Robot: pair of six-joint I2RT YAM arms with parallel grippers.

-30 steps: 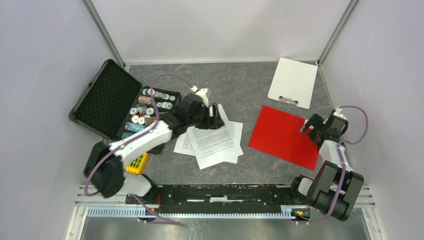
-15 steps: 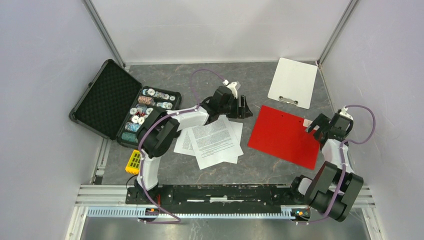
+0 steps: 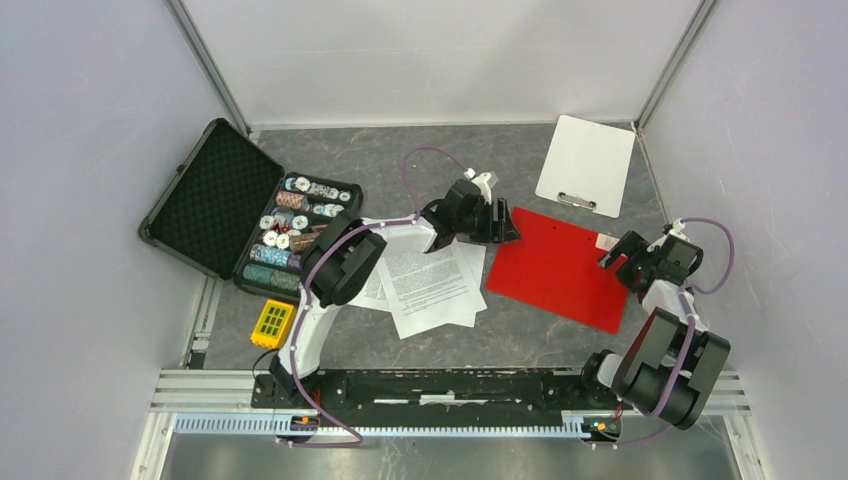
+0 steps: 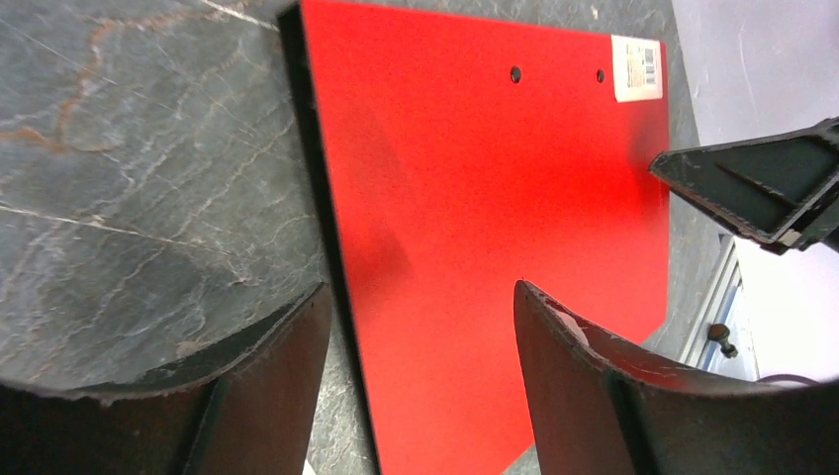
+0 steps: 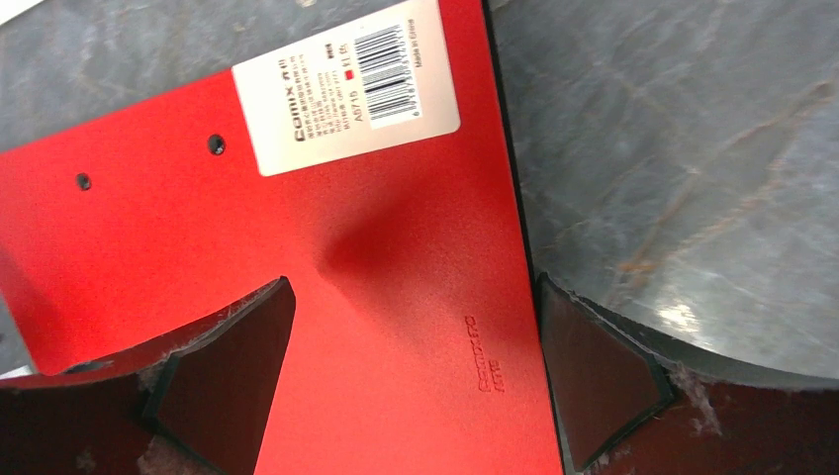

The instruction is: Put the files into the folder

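- Red folder (image 3: 560,265) lies closed, right of the desk's (image 3: 400,170) middle; its white corner label (image 5: 346,84) reads "Comix", "Made in China", with a barcode.
- Printed files (image 3: 430,285) are fanned mid-desk, just beside it.
- Left gripper (image 4: 420,302) is open and empty, straddling the folder's left edge.
- Right gripper (image 5: 411,307) is spread wide and empty, straddling its right edge.

Table (image 3: 420,170): a dark grey, marble-veined top, walled in pale panels on three sides.
Files (image 3: 430,290): printed white sheets fanned in a loose overlap near the middle, flat on the stone.
Folder (image 3: 555,265): closed, red cover up, just right of the sheets, white label (image 3: 606,241) at its far right corner.
Clipboard (image 3: 585,162): blank and white, far right corner, clip end just beyond the folder.
Case (image 3: 215,195): black, open at far left, foam lid thrown back, chips (image 3: 295,225) in rows.
Yellow block (image 3: 272,323): near left, alone.
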